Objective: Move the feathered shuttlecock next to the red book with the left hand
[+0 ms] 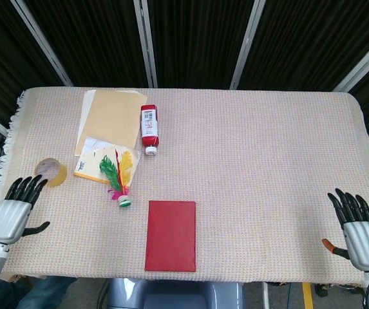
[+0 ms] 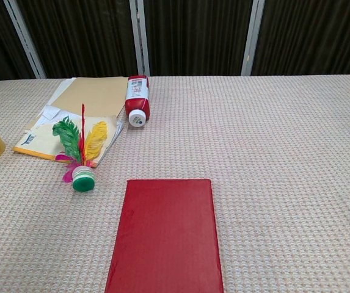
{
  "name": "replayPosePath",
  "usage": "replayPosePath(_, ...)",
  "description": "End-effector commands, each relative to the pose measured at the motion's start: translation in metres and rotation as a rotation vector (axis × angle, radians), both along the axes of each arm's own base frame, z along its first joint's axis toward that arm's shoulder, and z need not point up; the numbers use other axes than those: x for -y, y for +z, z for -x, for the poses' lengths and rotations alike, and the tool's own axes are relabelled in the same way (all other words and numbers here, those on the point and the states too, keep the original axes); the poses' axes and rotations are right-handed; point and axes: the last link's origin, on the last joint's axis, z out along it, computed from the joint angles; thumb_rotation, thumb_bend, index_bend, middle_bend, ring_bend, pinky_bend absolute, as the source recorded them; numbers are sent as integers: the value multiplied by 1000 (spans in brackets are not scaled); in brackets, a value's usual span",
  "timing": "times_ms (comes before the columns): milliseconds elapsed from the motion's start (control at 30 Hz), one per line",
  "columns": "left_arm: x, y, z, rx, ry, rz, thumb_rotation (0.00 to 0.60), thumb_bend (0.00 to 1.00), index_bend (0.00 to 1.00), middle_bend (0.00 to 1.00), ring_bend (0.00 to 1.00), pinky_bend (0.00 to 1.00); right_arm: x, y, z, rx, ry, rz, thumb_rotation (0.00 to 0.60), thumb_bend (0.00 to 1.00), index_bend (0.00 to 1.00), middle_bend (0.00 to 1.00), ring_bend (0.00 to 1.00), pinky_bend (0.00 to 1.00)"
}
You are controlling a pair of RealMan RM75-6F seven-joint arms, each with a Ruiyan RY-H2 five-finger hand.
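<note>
Head view only: left hand (image 1: 18, 209) and right hand (image 1: 358, 226), both apparently empty, fingers spread, at tabletop (image 1: 268, 148) edges. Chest view: feathered shuttlecock (image 2: 80, 152) near red book (image 2: 167, 238), untouched.
</note>
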Motion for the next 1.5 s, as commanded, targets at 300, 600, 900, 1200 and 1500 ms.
replayPosePath(300,-86,-45,-23,39,-132,101,556,170,104,0,0,0,23,-12,10,-11,-68,-59,600,83,0,0,0,0)
replayPosePath(600,-138,-84,-54,2,-281,178,556,170,178,0,0,0,35,-7,17,-8,-103,-31,600,82,0,0,0,0)
replayPosePath(900,-159,-105,-90,-19,-414,235,556,169,215,0,0,0,42,-1,22,-12,-123,10,600,83,0,0,0,0)
replayPosePath(1200,-153,-88,-92,-145,-411,289,556,145,211,0,0,0,42,0,23,-31,-116,53,600,83,0,0,0,0)
replayPosePath(1500,-165,-61,-98,-228,-356,255,531,132,203,0,0,0,42,-4,21,-36,-107,47,600,84,0,0,0,0)
